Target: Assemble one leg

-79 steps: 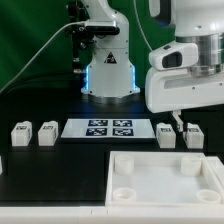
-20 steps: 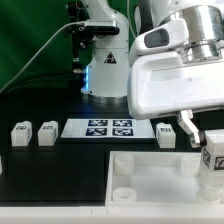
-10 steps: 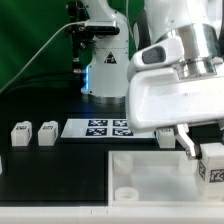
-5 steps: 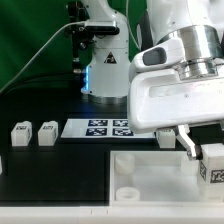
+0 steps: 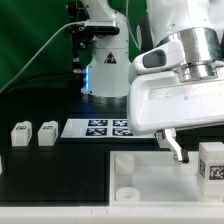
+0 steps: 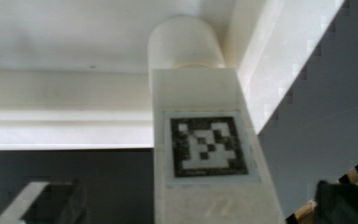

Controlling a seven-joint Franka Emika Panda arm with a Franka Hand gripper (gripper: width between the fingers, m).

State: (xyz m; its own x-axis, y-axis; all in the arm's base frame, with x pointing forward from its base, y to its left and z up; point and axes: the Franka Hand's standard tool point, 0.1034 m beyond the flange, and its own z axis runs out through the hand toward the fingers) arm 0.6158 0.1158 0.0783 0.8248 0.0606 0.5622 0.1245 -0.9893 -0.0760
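A leg (image 5: 212,164), a small white block with a black-and-white tag, stands upright at the near right corner of the big white tray-like part (image 5: 140,166). My gripper (image 5: 203,156) is around it, open: the one visible finger (image 5: 177,150) stands apart from the leg on the exterior view's left. In the wrist view the leg (image 6: 208,150) fills the middle, its rounded end on the tray's corner, with dark gaps on both sides between it and my gripper (image 6: 199,205). The other finger is hidden in the exterior view.
Two more legs (image 5: 20,133) (image 5: 47,133) stand at the exterior view's left, and another (image 5: 163,137) is partly hidden behind my hand. The marker board (image 5: 100,128) lies between them. The arm's base (image 5: 105,70) stands at the back.
The visible finger has moved away from the leg toward the exterior view's left, so the gripper has opened and let go. The leg stays standing on the tray's corner.
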